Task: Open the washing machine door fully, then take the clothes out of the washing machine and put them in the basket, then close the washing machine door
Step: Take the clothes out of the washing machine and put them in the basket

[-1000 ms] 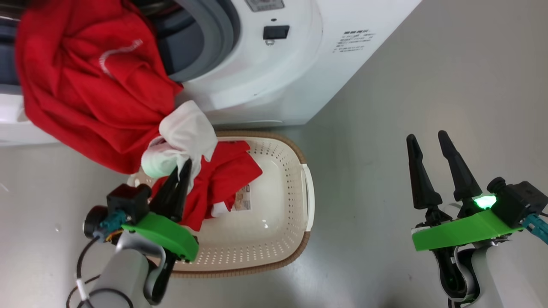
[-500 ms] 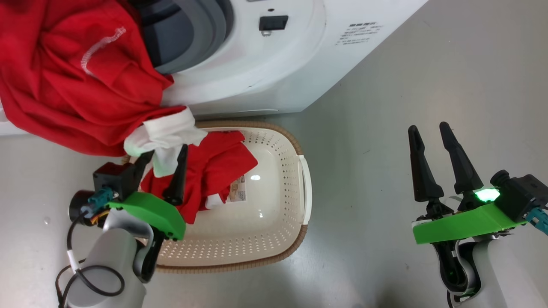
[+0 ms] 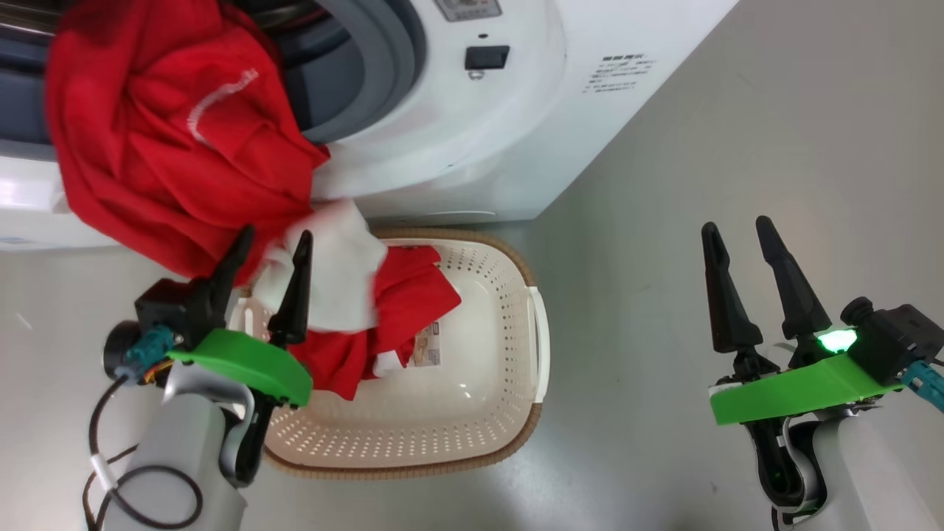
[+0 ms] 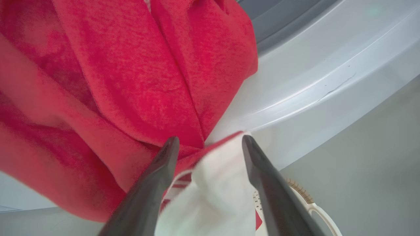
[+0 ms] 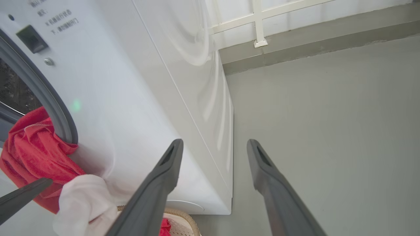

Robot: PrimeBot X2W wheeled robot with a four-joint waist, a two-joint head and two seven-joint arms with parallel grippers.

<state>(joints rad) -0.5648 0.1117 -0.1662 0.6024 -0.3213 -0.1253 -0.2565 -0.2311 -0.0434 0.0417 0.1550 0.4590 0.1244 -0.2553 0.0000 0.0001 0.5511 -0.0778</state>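
We see our left gripper (image 3: 276,233) above the left end of the basket (image 3: 535,324), with its two fingers spread wide and clamped on nothing. A white cloth (image 3: 335,273) lies loose between and beyond the fingers, blurred at its edges. We cannot tell whether it touches either finger. It hangs over the basket's left half, and its lower part covers a red cloth (image 3: 413,295) that lies crumpled inside the basket against the left wall. A label (image 3: 428,346) shows on the basket's bottom just beside that red cloth.

The basket stands on the grey floor (image 3: 664,221), and the washer (image 3: 501,125) stands just behind it, its drum mouth open above the basket's far left corner. A big red garment (image 3: 169,147) spills out of that mouth over the grey ring (image 3: 383,66) and hangs down the washer's front. Its lower folds reach close to the basket's far rim, where they meet the top of the white cloth.

Our right gripper (image 3: 736,224) hovers well to the right of the basket, over the floor. Its fingers are parted wide with nothing between them.
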